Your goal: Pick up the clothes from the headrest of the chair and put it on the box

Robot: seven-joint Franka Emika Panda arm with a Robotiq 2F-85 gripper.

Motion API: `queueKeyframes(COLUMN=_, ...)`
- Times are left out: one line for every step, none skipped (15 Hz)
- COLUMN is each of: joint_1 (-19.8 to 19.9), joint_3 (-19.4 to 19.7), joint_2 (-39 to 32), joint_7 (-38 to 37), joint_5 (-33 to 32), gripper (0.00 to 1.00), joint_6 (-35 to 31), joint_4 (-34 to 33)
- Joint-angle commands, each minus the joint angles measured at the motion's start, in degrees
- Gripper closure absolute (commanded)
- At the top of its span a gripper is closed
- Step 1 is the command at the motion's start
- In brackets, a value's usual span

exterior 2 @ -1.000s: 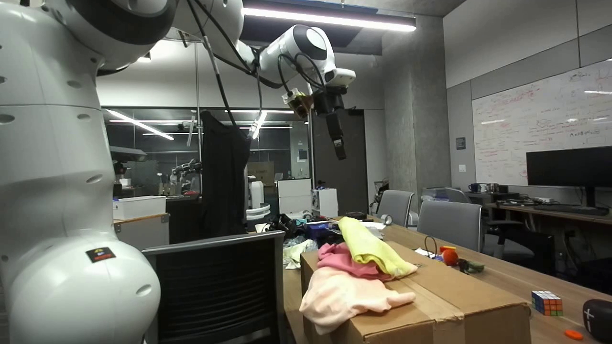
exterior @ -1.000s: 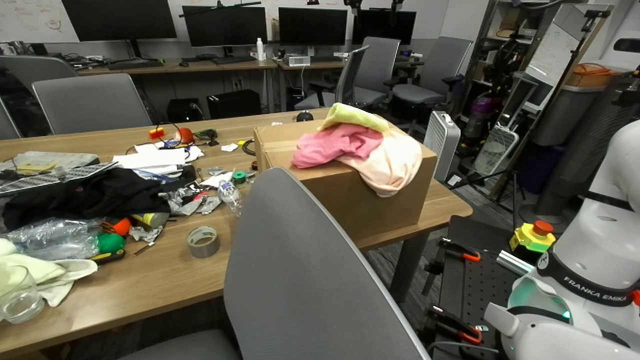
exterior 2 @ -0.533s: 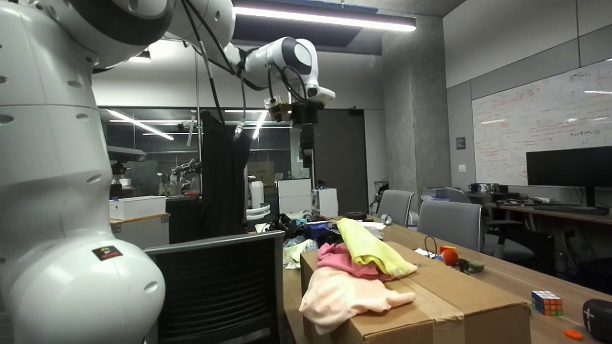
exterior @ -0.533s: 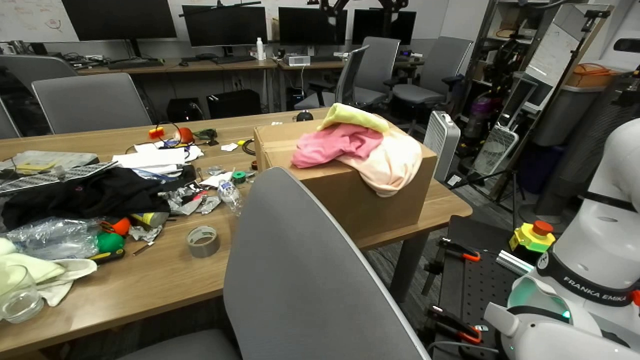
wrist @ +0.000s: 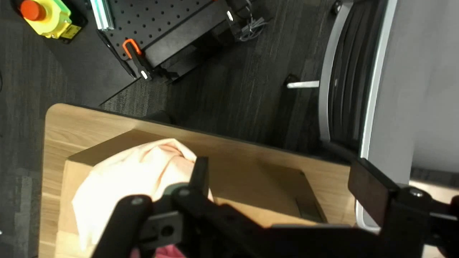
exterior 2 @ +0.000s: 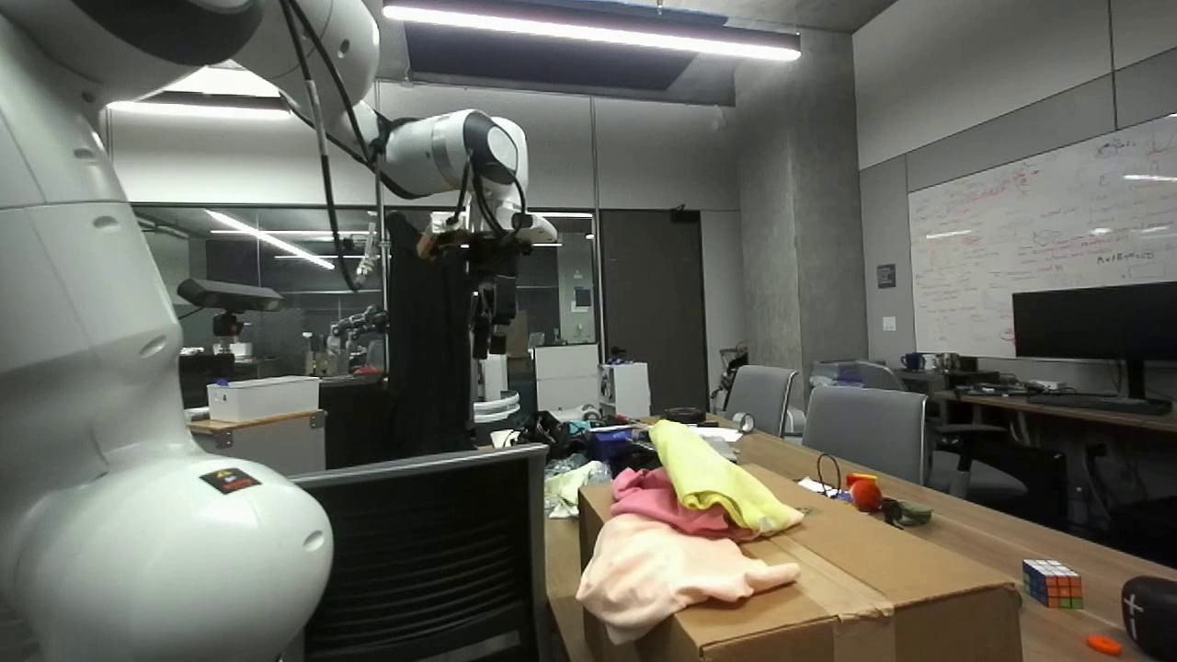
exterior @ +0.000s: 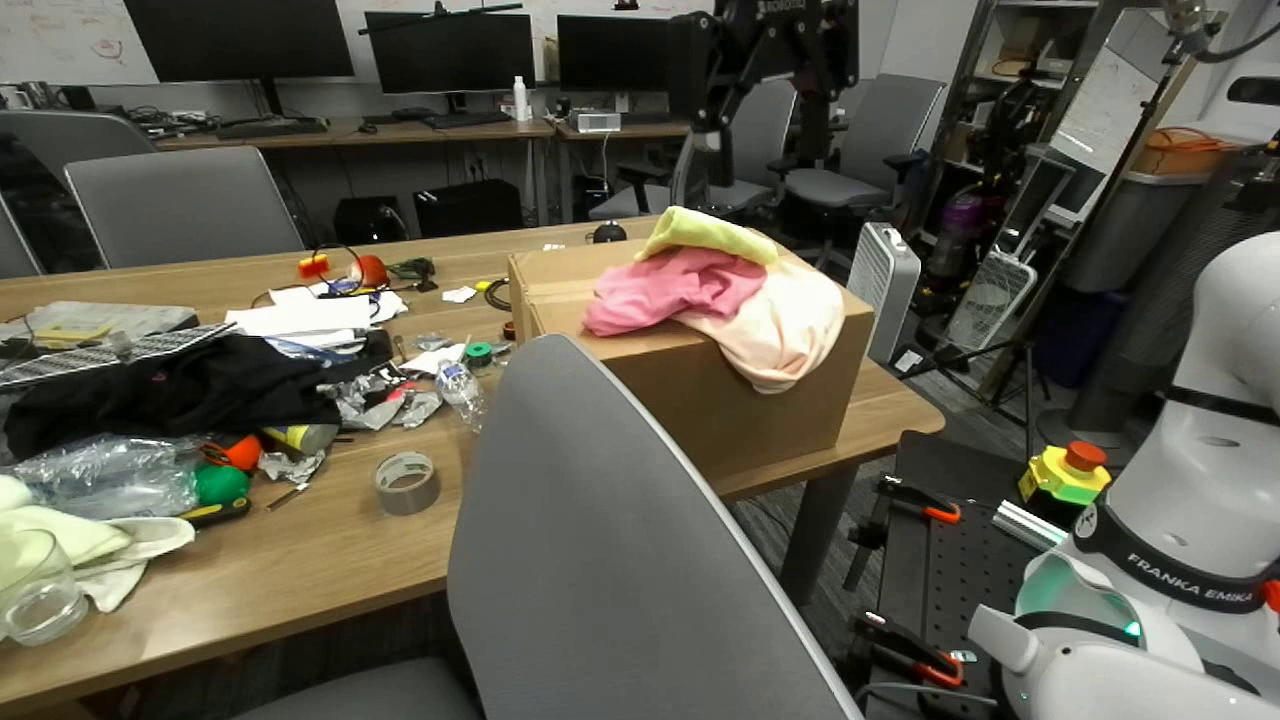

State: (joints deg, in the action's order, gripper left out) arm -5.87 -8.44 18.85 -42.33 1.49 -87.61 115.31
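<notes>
A peach cloth (exterior: 790, 330), a pink cloth (exterior: 680, 285) and a yellow cloth (exterior: 710, 232) lie heaped on the cardboard box (exterior: 770, 430); the peach one hangs over its edge. The same heap shows on the box (exterior 2: 892, 552) in both exterior views. The grey chair (exterior: 620, 540) stands beside the box, and no cloth shows on its backrest. My gripper (exterior: 768, 150) is open and empty, pointing down. In the wrist view the gripper (wrist: 283, 179) has its fingers wide apart, above the box side and table edge, between the peach cloth (wrist: 132, 179) and the chair back (wrist: 426, 89).
The wooden table (exterior: 330, 590) holds clutter: a tape roll (exterior: 406, 484), a black cloth (exterior: 180, 395), plastic and a glass (exterior: 40, 600). A black robot stand with clamps and an emergency stop (exterior: 1066, 475) is beside it. A Rubik's cube (exterior 2: 1052, 583) sits behind the box.
My gripper has come down and swung from tilted to pointing straight down, moving leftward in an exterior view and entering further from the top in both. The clothes, box and chair have not moved.
</notes>
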Motion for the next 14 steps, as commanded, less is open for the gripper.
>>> queueKeyframes(joint_1=-0.77, joint_3=-0.31, joint_2=5.93, joint_7=7.24, joint_5=4.60, gripper=0.00, joint_6=-0.51, joint_4=6.18)
queueKeyframes(joint_1=-0.58, joint_3=-0.64, joint_2=7.53, joint_7=6.86, joint_5=5.78, gripper=0.00, joint_6=-0.62, joint_4=8.19)
queueKeyframes(joint_1=-0.14, joint_3=-0.87, joint_2=8.54, joint_7=5.71, joint_5=6.85, gripper=0.00, joint_6=-1.23, joint_4=9.22)
queueKeyframes(joint_1=0.11, joint_3=-0.85, joint_2=9.55, joint_7=5.49, joint_5=8.02, gripper=0.00, joint_6=-1.75, joint_4=10.29)
queueKeyframes(joint_1=0.35, joint_3=-0.86, joint_2=10.24, joint_7=5.44, joint_5=8.72, gripper=0.00, joint_6=-2.27, joint_4=11.26)
queueKeyframes(joint_1=0.70, joint_3=-0.97, joint_2=11.09, joint_7=4.66, joint_5=9.52, gripper=0.00, joint_6=-2.68, joint_4=12.10)
queueKeyframes(joint_1=0.82, joint_3=-0.91, joint_2=11.74, joint_7=4.96, joint_5=10.20, gripper=0.00, joint_6=-2.60, joint_4=12.83)
queueKeyframes(joint_1=0.75, joint_3=-0.90, joint_2=12.53, joint_7=5.75, joint_5=10.96, gripper=0.00, joint_6=-2.51, joint_4=13.57)
queueKeyframes(joint_1=0.69, joint_3=-0.76, joint_2=13.29, joint_7=6.51, joint_5=12.04, gripper=0.00, joint_6=-3.03, joint_4=14.46)
queueKeyframes(joint_1=0.38, joint_3=-0.59, joint_2=14.34, joint_7=7.35, joint_5=13.67, gripper=0.00, joint_6=-3.44, joint_4=15.18)
queueKeyframes(joint_1=0.29, joint_3=-0.70, joint_2=15.04, joint_7=7.78, joint_5=14.99, gripper=0.00, joint_6=-3.88, joint_4=15.89)
queueKeyframes(joint_1=1.45, joint_3=-1.69, joint_2=11.73, joint_7=6.43, joint_5=12.63, gripper=0.00, joint_6=-1.60, joint_4=13.23)
queueKeyframes(joint_1=1.48, joint_3=-1.70, joint_2=12.44, joint_7=6.79, joint_5=13.55, gripper=0.00, joint_6=-1.83, joint_4=13.83)
queueKeyframes(joint_1=1.51, joint_3=-1.72, joint_2=13.04, joint_7=7.03, joint_5=13.94, gripper=0.00, joint_6=-1.98, joint_4=14.27)
